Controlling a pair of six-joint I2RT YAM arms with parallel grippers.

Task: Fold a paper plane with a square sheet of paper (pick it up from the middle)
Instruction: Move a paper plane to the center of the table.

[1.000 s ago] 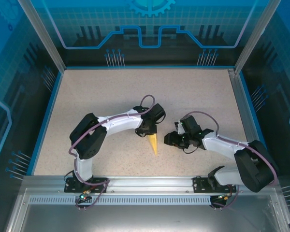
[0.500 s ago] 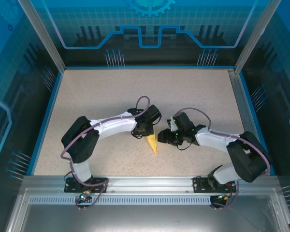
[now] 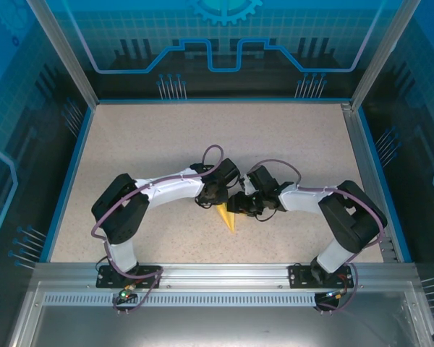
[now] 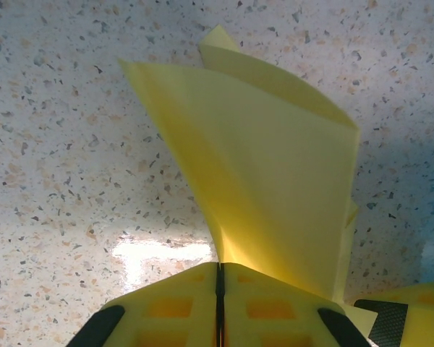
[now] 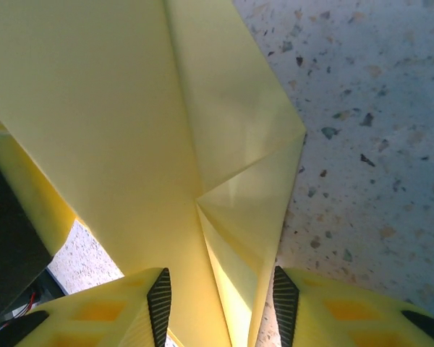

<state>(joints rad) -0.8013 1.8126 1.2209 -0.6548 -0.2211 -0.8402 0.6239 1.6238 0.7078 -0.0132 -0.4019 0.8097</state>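
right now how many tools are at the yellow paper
2. The left tool is shut on the paper plane. The right tool is close beside it, with the paper running between its open jaws.

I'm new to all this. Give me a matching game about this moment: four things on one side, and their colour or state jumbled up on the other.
Things:
1. left pincer
2. right pincer
3. paper plane
4. table

States:
A. speckled beige
B. jaws apart, with yellow paper between them
C. yellow and folded
D. pinched shut on the paper

Pairs: 1-D, 2-B, 3-C, 4-A
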